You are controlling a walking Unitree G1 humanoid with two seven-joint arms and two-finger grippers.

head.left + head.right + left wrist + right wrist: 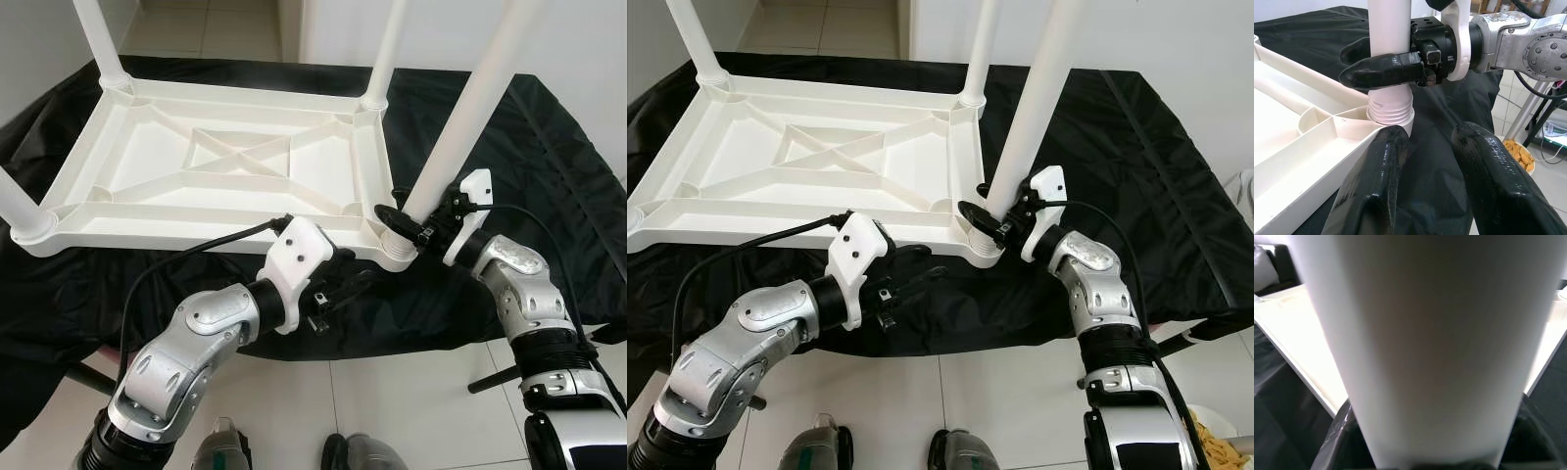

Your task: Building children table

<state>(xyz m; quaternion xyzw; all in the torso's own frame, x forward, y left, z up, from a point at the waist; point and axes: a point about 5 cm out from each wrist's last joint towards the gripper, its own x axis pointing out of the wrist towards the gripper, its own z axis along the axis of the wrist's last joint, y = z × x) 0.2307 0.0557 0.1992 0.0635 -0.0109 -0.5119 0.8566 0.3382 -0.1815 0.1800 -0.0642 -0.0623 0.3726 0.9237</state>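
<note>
1. Nearest the head camera, the robot's own two feet (284,452) stand on pale floor tiles, close up to the work surface.
2. Just beyond them, the left gripper (358,284) reaches forward from a bent elbow, fingers (1376,191) spread apart and holding nothing. They sit low by the near edge of the table top, just short of the corner socket, and look placed to steady that corner, though contact cannot be confirmed.
3. White and ribbed underneath, the children's table top (225,166) lies upside down on a black cloth (549,147), which gives access to the leg sockets.
4. Three legs already stand in the other corners.
5. At the near right corner, the fourth leg (460,127) stands in its socket with its threaded end (1391,110) still showing above the rim, so I judge it only partly screwed in.
6. Clamped on that leg just above the thread, the right gripper (409,219) has a finger on each side. Its forearm angles up from the right and the wrist is cocked inward, a pose suited to twisting.
</note>
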